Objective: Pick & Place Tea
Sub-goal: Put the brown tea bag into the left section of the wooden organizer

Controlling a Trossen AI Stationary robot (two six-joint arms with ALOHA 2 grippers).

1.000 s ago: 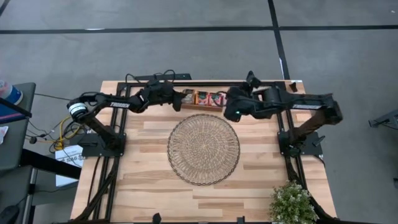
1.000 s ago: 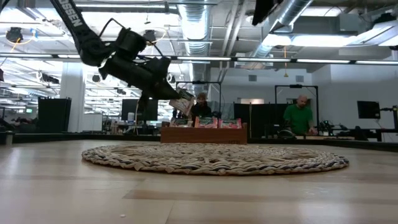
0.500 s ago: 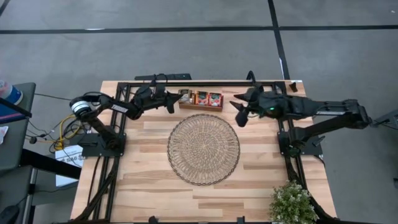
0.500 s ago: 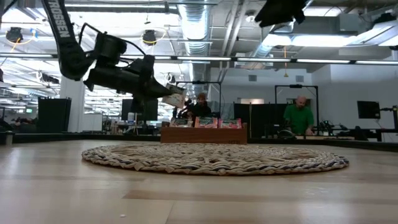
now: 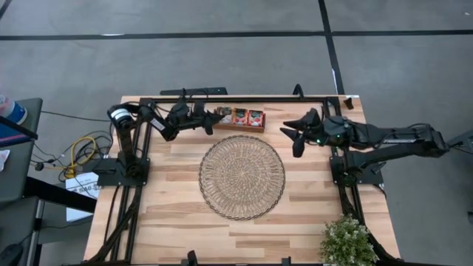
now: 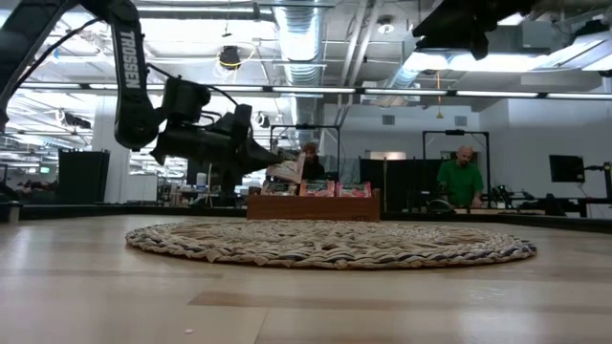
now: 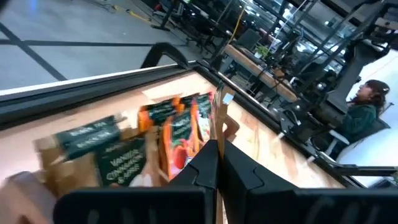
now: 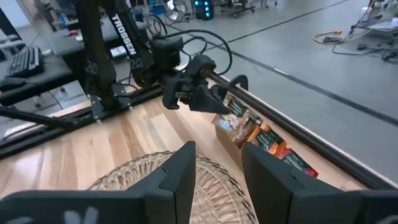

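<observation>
Left wrist view shows me what matters: the left pincer (image 7: 216, 163) is pressed together on the lower edge of one tea sachet (image 7: 220, 112), which stands edge-on above the fingertips. Behind it, the other sachets (image 7: 174, 127) sit upright in the wooden tray (image 5: 238, 127), red-orange ones beside beige ones with green tops.

In the high view the tray lies at upper centre of the frame, the left pincer (image 5: 209, 120) just at its left end, the round woven mat (image 5: 242, 176) below on the counter (image 5: 177, 222).

I judge the sachet very light, thin and floppy, its paper slick; it could twist or slip, so I'd pinch it near an edge seam, flat across both faces.

The right pincer (image 5: 295, 137) hangs right of the tray with fingers apart, holding nothing.
</observation>
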